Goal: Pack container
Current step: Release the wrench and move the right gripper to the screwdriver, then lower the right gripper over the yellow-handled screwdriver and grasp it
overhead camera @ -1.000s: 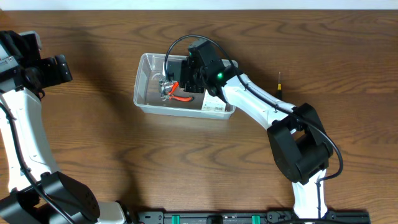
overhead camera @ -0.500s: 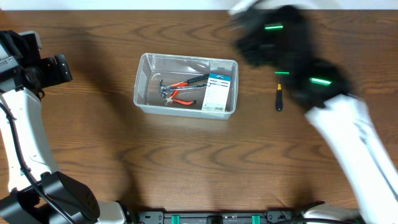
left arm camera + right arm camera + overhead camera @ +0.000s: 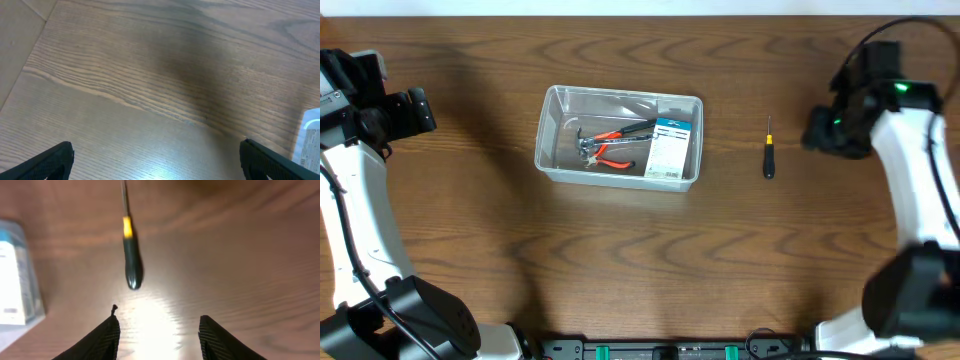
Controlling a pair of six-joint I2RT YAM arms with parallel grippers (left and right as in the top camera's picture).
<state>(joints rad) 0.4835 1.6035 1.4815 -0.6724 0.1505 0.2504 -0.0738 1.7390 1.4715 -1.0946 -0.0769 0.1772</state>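
Observation:
The clear plastic container (image 3: 552, 160) stands on the table left of centre. Inside it lie red-handled pliers (image 3: 610, 145) and a small flat white-and-blue box (image 3: 670, 148). A small screwdriver with a black handle and a yellow band (image 3: 768, 150) lies on the table right of the container; it also shows in the right wrist view (image 3: 131, 255). My right gripper (image 3: 157, 330) is open and empty, just short of the screwdriver's handle end; in the overhead view it (image 3: 820, 135) is right of the screwdriver. My left gripper (image 3: 155, 162) is open and empty at the far left over bare wood.
The container's corner (image 3: 311, 140) shows at the right edge of the left wrist view. The box in the container shows at the left edge of the right wrist view (image 3: 15, 275). The left arm (image 3: 360, 200) runs along the table's left edge.
My right arm has swung from inside the container to the far right of the table, beside the screwdriver. The box and pliers stay in the container. The left arm has not moved.

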